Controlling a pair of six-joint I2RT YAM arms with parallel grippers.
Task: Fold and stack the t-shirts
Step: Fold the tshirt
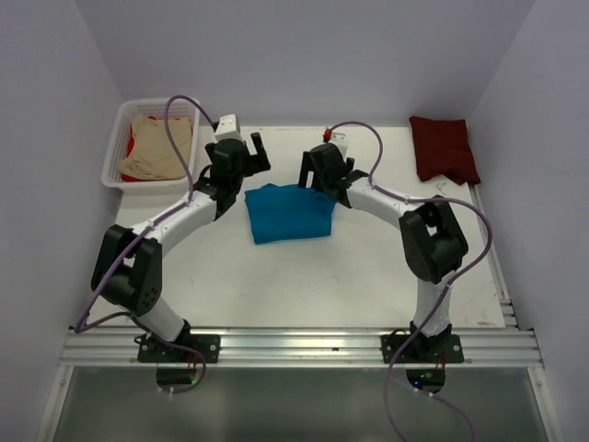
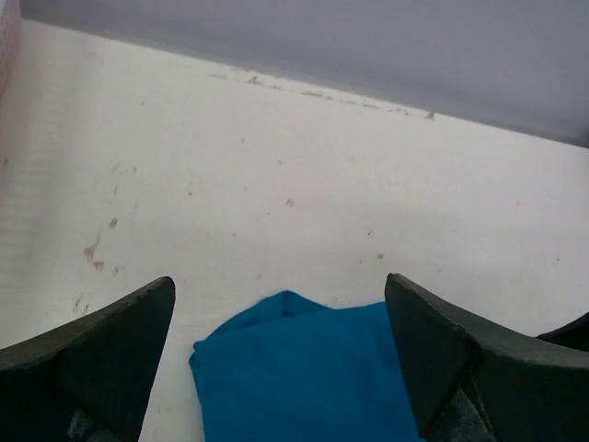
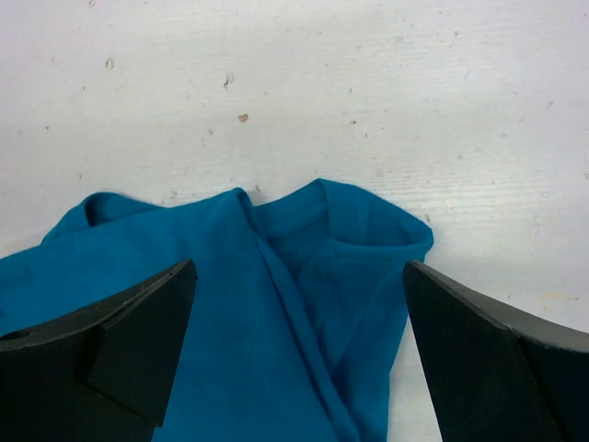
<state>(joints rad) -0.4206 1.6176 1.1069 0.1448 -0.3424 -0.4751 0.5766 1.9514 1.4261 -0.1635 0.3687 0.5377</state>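
Teal-blue cloth lies folded into a rough square on the white table (image 1: 368, 267), and this t-shirt (image 1: 288, 213) sits between and just nearer than our two claws. Our left claw (image 2: 279, 281) stands over the shirt's far left corner with its dark fingers spread wide and nothing between them but bare table and a blue corner below. Our right claw (image 3: 299, 267) is just as wide open above the far right corner, where the neck opening and a lengthwise fold show (neither pad touches the cloth, as far as we can see). Well to the right of the right claw, at the table's far corner, lies the dark maroon t-shirt (image 1: 444, 147), folded. Left of the left claw stands a white lattice basket (image 1: 118, 147) holding a beige shirt (image 1: 158, 147) over a red one (image 1: 132, 152).
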